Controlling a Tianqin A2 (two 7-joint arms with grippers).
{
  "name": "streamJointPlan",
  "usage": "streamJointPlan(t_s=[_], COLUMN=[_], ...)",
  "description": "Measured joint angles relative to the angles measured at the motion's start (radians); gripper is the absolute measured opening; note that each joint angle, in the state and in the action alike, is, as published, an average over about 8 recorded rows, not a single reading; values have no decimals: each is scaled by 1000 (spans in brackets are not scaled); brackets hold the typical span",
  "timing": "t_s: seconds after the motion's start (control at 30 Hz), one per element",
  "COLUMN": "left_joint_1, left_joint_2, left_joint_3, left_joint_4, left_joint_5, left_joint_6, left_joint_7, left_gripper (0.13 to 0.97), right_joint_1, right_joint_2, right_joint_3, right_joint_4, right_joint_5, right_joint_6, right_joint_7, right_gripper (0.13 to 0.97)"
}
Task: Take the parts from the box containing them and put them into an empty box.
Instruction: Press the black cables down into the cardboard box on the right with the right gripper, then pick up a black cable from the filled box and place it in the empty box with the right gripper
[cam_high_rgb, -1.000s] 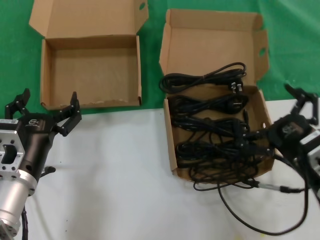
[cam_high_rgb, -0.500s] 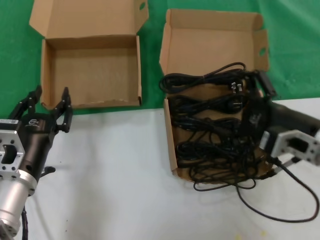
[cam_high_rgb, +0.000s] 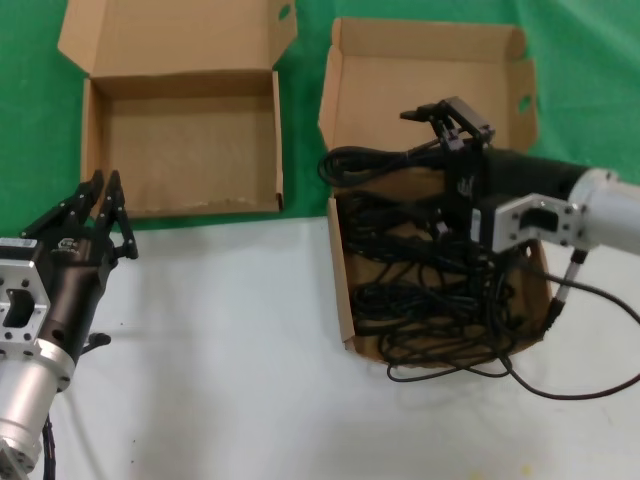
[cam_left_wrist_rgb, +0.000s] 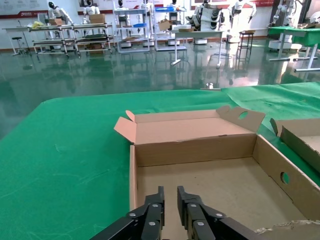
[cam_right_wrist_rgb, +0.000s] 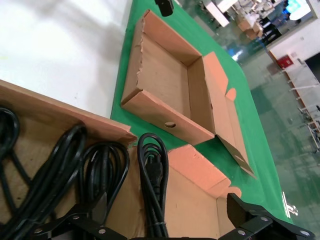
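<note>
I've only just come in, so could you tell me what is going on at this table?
The robot is moving power cords from the squarish cardboard box into the empty box beside it. The right end effector, open, hangs over the far end of the full box, above the rearmost cord, and holds nothing. The left end effector, shut, waits at the near edge of the empty box. No cord has been transferred yet.

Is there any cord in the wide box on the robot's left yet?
No, the head view shows the empty box with a bare cardboard floor, while the power cords all lie in the other box.
</note>
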Motion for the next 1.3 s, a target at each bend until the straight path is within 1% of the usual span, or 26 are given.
streamJointPlan(t_s=[0.03,0.1,0.3,0.33,0.4,0.6,0.63,0.9,0.93,1.2,1.3], left_joint_1=[0,0,0,0,0,0,0,0,0,0,0], left_joint_2=[0,0,0,0,0,0,0,0,0,0,0], left_joint_3=[0,0,0,0,0,0,0,0,0,0,0], left_joint_4=[0,0,0,0,0,0,0,0,0,0,0], left_joint_5=[0,0,0,0,0,0,0,0,0,0,0], left_joint_6=[0,0,0,0,0,0,0,0,0,0,0], left_joint_7=[0,0,0,0,0,0,0,0,0,0,0], left_gripper=[263,228,183,174,156,149,148,145,145,145,145], right_joint_1=[15,39,89,95,106,126,127,130,130,137,139], right_joint_2=[-7,-19,-45,-49,-55,-65,-65,-68,-69,-74,-74], right_joint_3=[-7,-18,-45,-48,-52,-60,-61,-64,-64,-69,-71], right_joint_4=[-15,-42,-105,-114,-130,-165,-169,-192,-194,-201,-199], right_joint_5=[-3,-9,-23,-24,-25,-22,-21,-11,-10,-10,-15], right_joint_6=[-3,-7,-8,-8,-8,-12,-13,-20,-21,-22,-22], right_joint_7=[-7,-21,-62,-68,-78,-94,-96,-106,-107,-105,-100], right_gripper=[910,880,791,791,745,607,607,397,397,251,251])
